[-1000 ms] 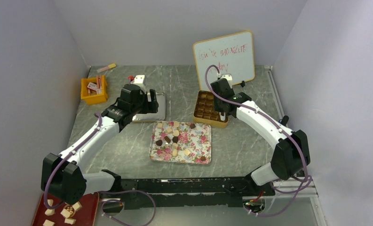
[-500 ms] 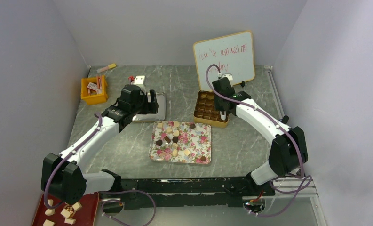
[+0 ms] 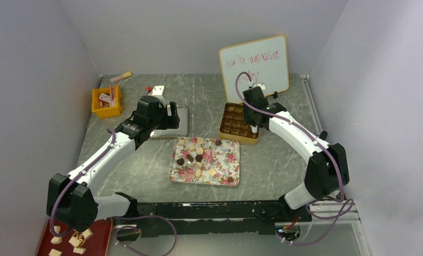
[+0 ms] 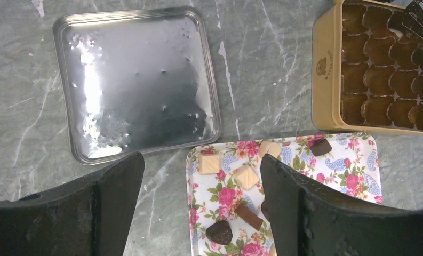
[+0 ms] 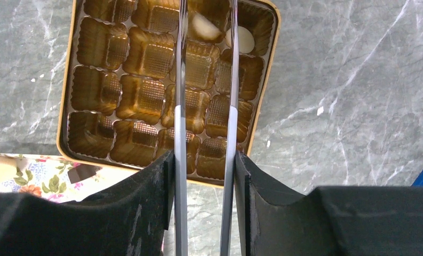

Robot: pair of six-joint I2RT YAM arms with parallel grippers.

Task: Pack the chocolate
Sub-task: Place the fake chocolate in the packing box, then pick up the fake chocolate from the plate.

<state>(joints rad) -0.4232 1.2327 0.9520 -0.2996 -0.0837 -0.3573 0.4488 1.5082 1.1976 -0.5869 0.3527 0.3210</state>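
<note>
As my right claw (image 5: 205, 157), clamped on slim metal tongs (image 5: 181, 133), has just eased wider above the gold compartmented box (image 5: 145, 53), the cream-white chocolate (image 5: 205, 26) seems dropped into its cell.

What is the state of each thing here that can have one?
gold box: open, two white chocolates in far cells, most cells empty.
silver lid: off, lying flat, empty.
floral tray: holds loose chocolates.
left gripper: open, empty.
right gripper: shut on tweezers, tips apart.
</note>
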